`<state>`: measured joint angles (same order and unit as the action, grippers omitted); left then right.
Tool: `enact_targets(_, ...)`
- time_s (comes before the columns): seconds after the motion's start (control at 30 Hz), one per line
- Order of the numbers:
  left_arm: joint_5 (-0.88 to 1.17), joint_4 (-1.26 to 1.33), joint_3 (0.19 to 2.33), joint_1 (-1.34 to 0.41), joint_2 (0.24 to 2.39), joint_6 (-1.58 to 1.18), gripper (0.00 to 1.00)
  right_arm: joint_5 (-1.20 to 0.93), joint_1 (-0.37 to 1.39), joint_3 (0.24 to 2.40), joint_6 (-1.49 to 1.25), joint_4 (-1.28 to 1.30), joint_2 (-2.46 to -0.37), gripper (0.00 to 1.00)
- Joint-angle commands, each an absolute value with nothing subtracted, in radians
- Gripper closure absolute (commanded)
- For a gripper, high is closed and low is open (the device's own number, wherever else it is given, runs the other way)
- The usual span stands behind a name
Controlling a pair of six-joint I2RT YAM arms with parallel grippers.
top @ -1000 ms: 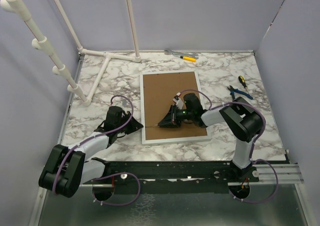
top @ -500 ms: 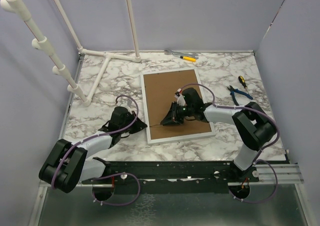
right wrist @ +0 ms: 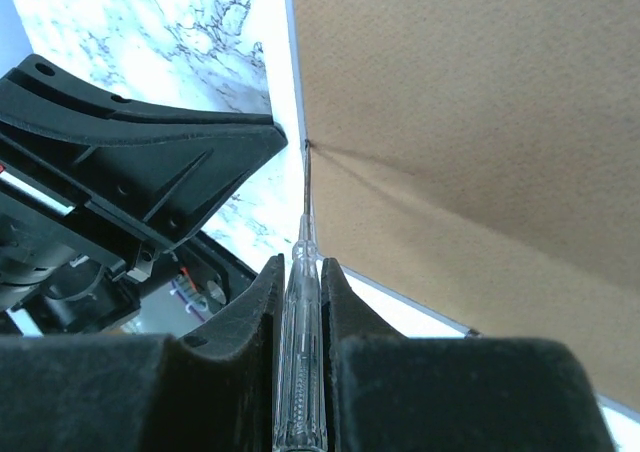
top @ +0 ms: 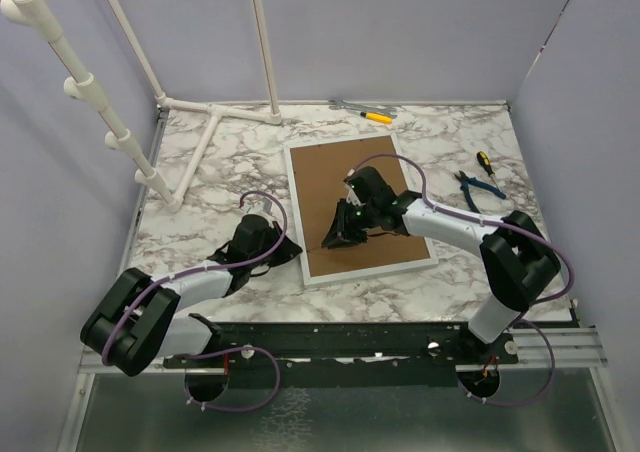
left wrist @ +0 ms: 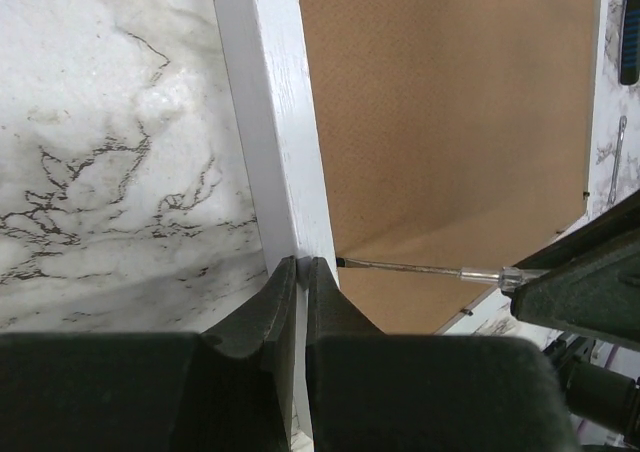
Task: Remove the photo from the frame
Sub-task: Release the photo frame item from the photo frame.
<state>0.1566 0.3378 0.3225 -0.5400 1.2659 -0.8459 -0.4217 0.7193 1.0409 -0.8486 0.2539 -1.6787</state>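
The frame point(top: 322, 177) lies face down on the marble table, its brown back point(left wrist: 450, 102) facing up inside the white rim point(left wrist: 268, 102). The photo is hidden under that back. My left gripper point(top: 295, 250) is shut on the rim of the frame's left side near the front corner point(left wrist: 302, 267). My right gripper point(top: 338, 236) reaches over the back and is shut on a clear-handled screwdriver point(right wrist: 303, 322). The screwdriver's thin shaft point(left wrist: 420, 268) points left. Its tip touches the seam between back and rim, just beside the left fingers point(right wrist: 215, 157).
A white pipe rack point(top: 190, 162) stands at the back left. Small tools point(top: 370, 114) lie along the back edge. A yellow-handled screwdriver point(top: 484, 162) and blue pliers point(top: 476, 185) lie to the frame's right. Grey walls enclose the table.
The frame's near end has swung to the right. The left arm has shifted right with it, and the left jaws have closed further on the rim. The right gripper still holds the screwdriver.
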Motion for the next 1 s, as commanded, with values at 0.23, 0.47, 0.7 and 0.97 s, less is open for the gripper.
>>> enact_targets(0.23,0.253,0.387,0.348,-0.642,1.331,-0.916,0.96,-0.278,0.93,1.248,-0.849,0.418,-1.715,0.99)
enact_targets(0.47,0.25,0.405,0.352,-0.664,1.334,-0.936,0.96,-0.192,1.013,1.381,-0.852,0.475,-1.772,0.99)
enact_targets(0.7,0.238,0.404,0.339,-0.665,1.32,-0.936,0.96,-0.07,1.016,1.406,-0.806,0.533,-1.757,0.99)
enact_targets(0.97,0.218,0.375,0.34,-0.665,1.306,-0.925,0.96,-0.443,0.827,1.14,-0.703,0.287,-1.626,0.99)
